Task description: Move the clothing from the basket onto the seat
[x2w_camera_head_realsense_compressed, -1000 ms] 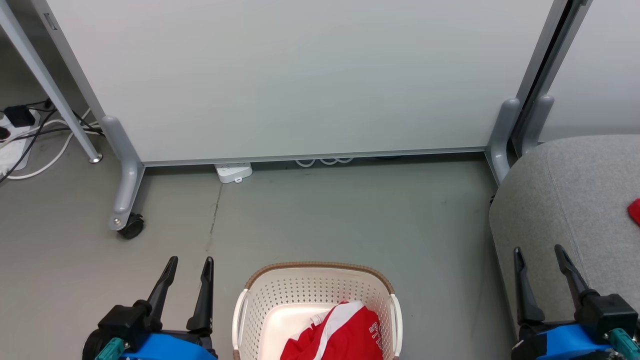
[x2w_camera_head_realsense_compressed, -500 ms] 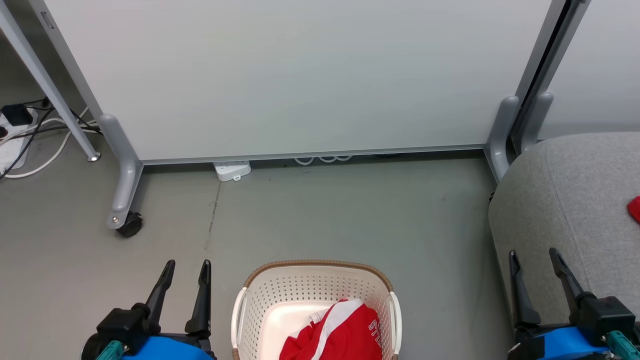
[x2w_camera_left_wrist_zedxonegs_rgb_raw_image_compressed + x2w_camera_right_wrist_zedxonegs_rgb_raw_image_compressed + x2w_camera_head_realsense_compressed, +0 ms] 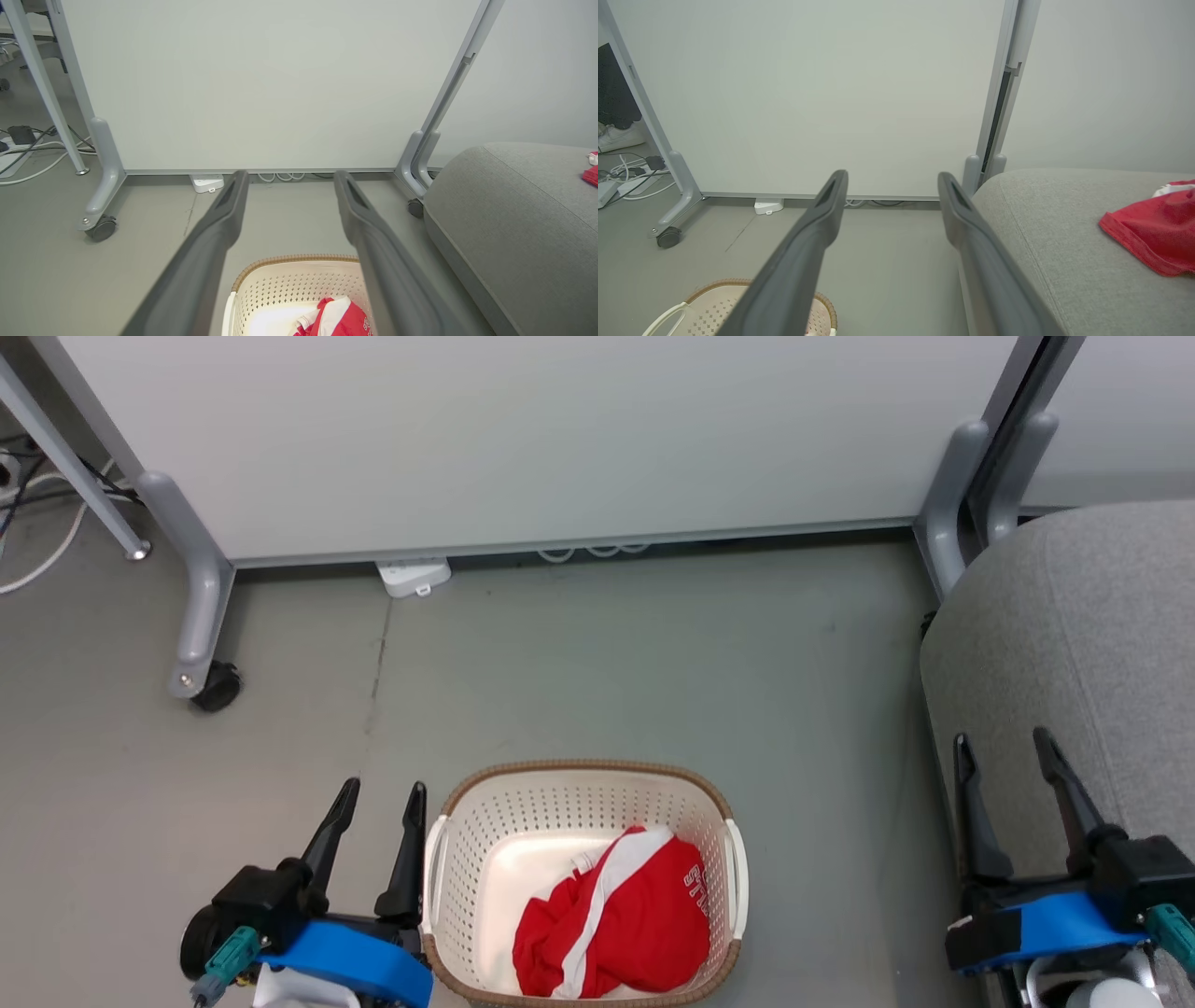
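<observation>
The red white-striped garment (image 3: 621, 919) lies lower centre in the cream perforated plastic basket (image 3: 583, 768), just right of my open, empty left claw (image 3: 383, 791); my open right claw (image 3: 1001, 739) is farther.

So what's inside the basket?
A crumpled red garment with a white stripe lies inside the basket, with bare floor showing beside it. Anything underneath it is covered.

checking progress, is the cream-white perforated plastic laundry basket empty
No, a crumpled red garment with a broad white stripe lies inside the basket.
</observation>
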Controlling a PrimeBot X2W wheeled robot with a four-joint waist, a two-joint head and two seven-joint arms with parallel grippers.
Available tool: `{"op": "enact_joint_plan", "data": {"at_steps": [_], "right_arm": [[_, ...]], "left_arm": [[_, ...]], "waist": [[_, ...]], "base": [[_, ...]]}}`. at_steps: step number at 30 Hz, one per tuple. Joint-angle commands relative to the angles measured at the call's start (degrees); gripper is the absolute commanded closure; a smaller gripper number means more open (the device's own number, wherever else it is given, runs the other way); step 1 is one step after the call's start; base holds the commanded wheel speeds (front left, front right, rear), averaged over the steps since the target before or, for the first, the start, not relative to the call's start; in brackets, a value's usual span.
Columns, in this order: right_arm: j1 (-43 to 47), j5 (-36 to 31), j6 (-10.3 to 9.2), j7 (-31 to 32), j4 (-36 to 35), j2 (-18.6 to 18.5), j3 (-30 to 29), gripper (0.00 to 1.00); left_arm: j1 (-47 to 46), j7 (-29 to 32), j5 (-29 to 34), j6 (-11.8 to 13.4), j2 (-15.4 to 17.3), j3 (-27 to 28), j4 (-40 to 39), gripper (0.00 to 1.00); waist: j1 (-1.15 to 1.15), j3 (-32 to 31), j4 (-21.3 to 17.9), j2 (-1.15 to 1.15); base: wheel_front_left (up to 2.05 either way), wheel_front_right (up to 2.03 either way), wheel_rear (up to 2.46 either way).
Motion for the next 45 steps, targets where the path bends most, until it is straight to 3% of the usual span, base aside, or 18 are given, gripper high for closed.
{"op": "enact_joint_plan", "data": {"at_steps": [1,13,25,35,45], "right_arm": [[-1.54,-0.21,-0.06,-0.07,-0.89,0.14,0.15,0.00],[-11.58,-1.57,-0.06,-0.62,-5.35,0.15,3.01,0.00],[-17.71,0.70,-0.06,-3.30,-7.04,0.17,6.93,0.00],[-19.44,3.78,-0.06,-5.49,-6.68,0.17,9.44,0.00],[-19.44,6.43,-0.06,-6.43,-5.77,0.16,11.61,0.00]], "left_arm": [[-1.71,-0.19,-0.14,-0.23,0.07,-0.52,0.29,0.00],[-14.88,-0.18,-0.78,-0.23,1.11,-6.40,8.13,0.00],[-28.22,-0.18,-1.70,-0.23,3.81,-9.00,24.34,0.00],[-37.99,0.62,-2.47,-0.23,6.33,-9.42,38.43,0.00],[-42.97,1.24,-4.06,0.77,7.60,-8.33,45.99,0.00]], "waist": [[0.00,4.14,-0.95,0.00],[0.00,23.05,-7.44,0.00],[0.00,37.34,-15.81,0.00],[0.00,45.71,-20.28,0.00],[0.00,49.10,-23.24,0.00]], "base": [[0.00,0.00,0.00],[0.00,0.00,0.00],[0.00,0.00,0.00],[0.00,0.00,0.00],[0.00,0.00,0.00]]}}
